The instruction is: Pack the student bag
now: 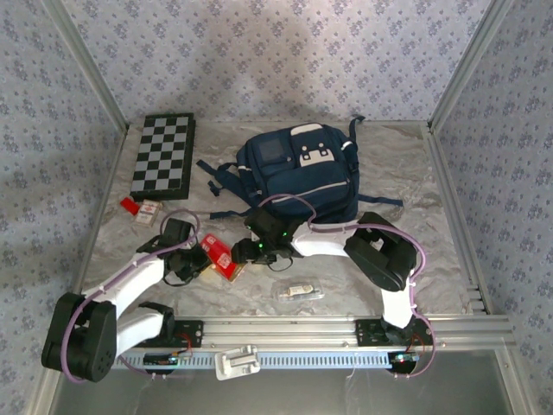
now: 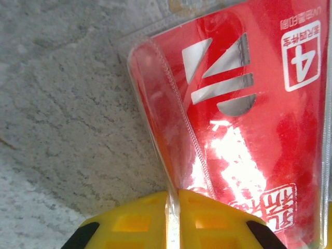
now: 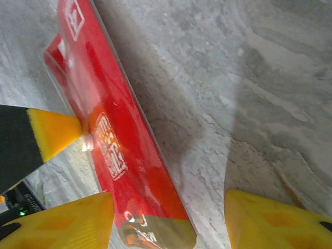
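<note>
Now left gripper (image 2: pixel 173 197) pinches red packet (image 2: pixel 249 129) edge; right gripper (image 3: pixel 168 218) hangs open beside; next, right gripper takes over the packet.

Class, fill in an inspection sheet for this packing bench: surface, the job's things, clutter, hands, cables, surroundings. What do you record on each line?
Surface: crinkled grey sheet covering the table.
Job's things: student bag lying at the back centre; red packet on the sheet in front of it.
Clutter: chessboard at back left; small packs just in front of it; clear-wrapped item near the front.
Hands: left hand shut on the red packet's clear edge; right hand open at the packet's other end.
Cables: purple cables run along both arms.
Surroundings: patterned walls; metal rail along the front.
</note>
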Controlling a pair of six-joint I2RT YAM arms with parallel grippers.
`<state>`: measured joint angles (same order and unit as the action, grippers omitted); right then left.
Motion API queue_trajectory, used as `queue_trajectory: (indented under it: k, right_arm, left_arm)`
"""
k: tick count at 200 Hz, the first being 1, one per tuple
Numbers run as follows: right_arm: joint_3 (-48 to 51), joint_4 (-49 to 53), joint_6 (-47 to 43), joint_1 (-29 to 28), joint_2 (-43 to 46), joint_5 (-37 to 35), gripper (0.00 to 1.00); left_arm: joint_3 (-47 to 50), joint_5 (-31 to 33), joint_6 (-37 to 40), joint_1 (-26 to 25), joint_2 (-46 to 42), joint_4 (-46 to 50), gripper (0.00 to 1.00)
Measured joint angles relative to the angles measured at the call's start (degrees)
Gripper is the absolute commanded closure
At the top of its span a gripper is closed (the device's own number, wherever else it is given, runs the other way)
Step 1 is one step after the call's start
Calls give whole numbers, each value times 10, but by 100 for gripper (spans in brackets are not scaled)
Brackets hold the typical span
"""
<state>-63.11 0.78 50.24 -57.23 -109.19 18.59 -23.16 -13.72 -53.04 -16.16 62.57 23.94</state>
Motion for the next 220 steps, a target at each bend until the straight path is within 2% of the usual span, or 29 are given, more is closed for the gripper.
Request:
queue_trajectory:
  k: [35, 90, 141, 187, 220]
  right_arm:
    - [0, -19, 4, -12, -3, 19, 49]
    - [5, -36, 6, -8, -3, 26, 75]
    - [15, -71, 5, -8, 5, 51, 92]
    - [40, -96, 12, 7, 40, 59, 98]
    - [59, -82, 9, 33, 112, 57, 99]
  left_arm:
    - [0, 0, 0, 0, 0, 0, 90]
    - [0, 0, 0, 0, -3, 1, 90]
    - [-2, 0, 0, 0, -15, 10, 87]
    - [-56, 11, 4, 0, -61, 64, 82]
    - [-139, 32, 28, 0, -85, 106, 75]
